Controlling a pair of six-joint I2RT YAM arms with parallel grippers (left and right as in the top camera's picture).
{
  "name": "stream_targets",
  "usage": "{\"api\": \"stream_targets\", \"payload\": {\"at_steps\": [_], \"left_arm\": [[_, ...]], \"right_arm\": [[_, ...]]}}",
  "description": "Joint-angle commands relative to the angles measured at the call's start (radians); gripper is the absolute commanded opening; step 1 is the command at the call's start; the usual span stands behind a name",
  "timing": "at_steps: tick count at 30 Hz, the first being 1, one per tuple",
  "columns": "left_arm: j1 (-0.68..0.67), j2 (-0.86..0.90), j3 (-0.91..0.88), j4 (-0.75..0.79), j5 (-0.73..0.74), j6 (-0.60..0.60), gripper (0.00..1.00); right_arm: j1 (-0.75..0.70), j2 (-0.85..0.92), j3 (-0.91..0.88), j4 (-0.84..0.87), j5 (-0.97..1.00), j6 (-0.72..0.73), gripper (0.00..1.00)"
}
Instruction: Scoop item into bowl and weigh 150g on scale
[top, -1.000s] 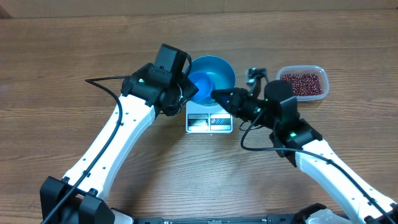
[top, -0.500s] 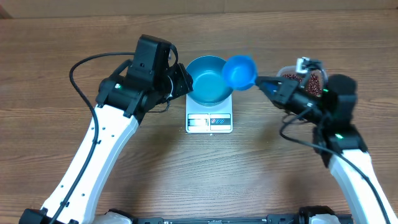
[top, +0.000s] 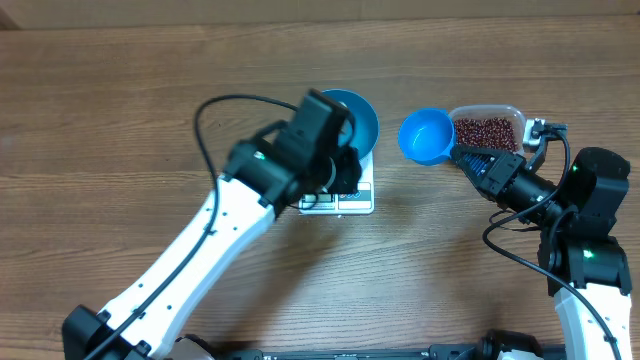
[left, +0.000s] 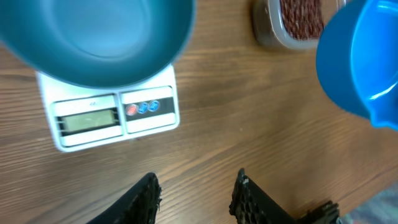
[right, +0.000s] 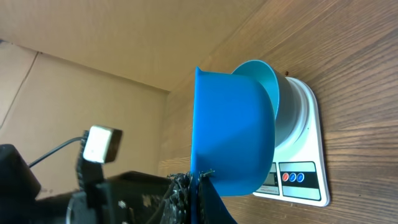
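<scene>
The bright blue bowl (top: 358, 112) sits on the white scale (top: 358, 199), looks empty and is partly hidden by my left arm. In the left wrist view the bowl (left: 93, 37) fills the top, with the scale (left: 112, 118) display below it. My left gripper (left: 196, 190) hangs open over the scale, holding nothing. My right gripper (top: 478, 161) is shut on the handle of the blue scoop (top: 427, 135), whose empty cup hangs between bowl and tub. The red-brown beans (top: 487, 132) lie in the clear tub (top: 512, 112).
The right wrist view shows the scoop (right: 233, 137) on edge in front of the bowl (right: 267, 78) and scale (right: 305, 162). A black cable (top: 215, 105) loops over the table left of the bowl. A brown cardboard wall stands behind.
My right gripper has carried the scoop from over the bowl rightward to beside the tub. My left arm has swung right over the scale's front, its jaws narrowing somewhat.
</scene>
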Motion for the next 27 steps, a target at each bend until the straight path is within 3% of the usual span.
{"api": "stream_targets", "payload": {"at_steps": [1,5,14,27], "left_arm": [[-0.059,0.024,-0.064,0.056,-0.030,-0.026,0.38],[-0.116,0.054,-0.111,0.125,-0.081,-0.042,0.31],[-0.187,0.159,-0.129,0.179,-0.120,-0.052,0.26],[-0.210,0.211,-0.130,0.208,-0.135,-0.051,0.26]], "right_arm": [[-0.004,-0.009,0.014,0.005,-0.011,-0.039,0.04],[-0.003,-0.009,0.014,-0.004,-0.011,-0.039,0.04],[-0.004,-0.009,0.014,-0.007,-0.010,-0.039,0.04],[-0.004,-0.009,0.014,-0.011,-0.010,-0.039,0.04]]}}
